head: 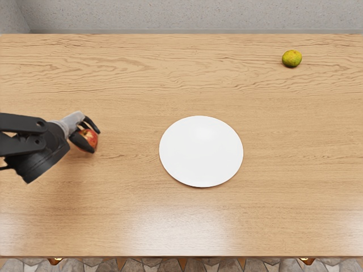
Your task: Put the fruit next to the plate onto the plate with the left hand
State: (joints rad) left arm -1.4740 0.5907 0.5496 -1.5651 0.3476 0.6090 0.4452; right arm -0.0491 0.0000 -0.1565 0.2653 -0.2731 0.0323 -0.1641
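One step looks complete: left hand [78, 131] clamped around the red fruit [88, 137], well left of the plate [201, 170]; carrying and placing remain.

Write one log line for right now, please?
left robot hand: shut on red fruit | plate: bare | green fruit: far right corner

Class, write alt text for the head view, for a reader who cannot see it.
The left robot hand grips a red fruit left of a white plate on a wooden table. A green fruit lies far right.
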